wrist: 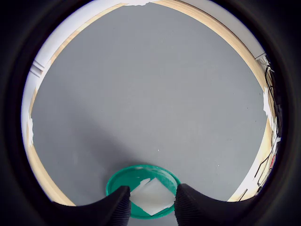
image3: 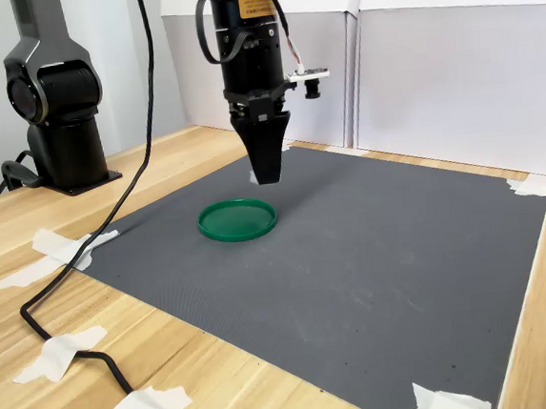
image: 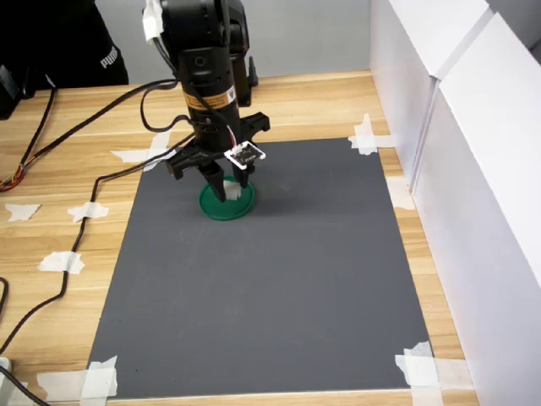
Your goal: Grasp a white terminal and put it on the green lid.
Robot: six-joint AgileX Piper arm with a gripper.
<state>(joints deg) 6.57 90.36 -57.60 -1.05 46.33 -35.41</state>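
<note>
The green lid (image: 226, 205) (image3: 237, 220) lies flat on the grey mat toward its far left in the first exterior view. My gripper (image: 228, 193) (image3: 268, 174) hangs straight down, a short way above the lid. It is shut on the white terminal (wrist: 150, 194), which spans the gap between the two black fingers (wrist: 113, 207) with the lid (wrist: 123, 179) right beneath it. From the second exterior view only a small white bit of the terminal (image3: 252, 178) shows beside the fingertips.
The grey mat (image: 279, 279) is taped at its corners to a wooden table. White wall panels (image: 473, 169) stand along the first exterior view's right. A black cable (image3: 86, 250) trails over the wood beside the mat. The arm's base (image3: 59, 108) stands at the second exterior view's left.
</note>
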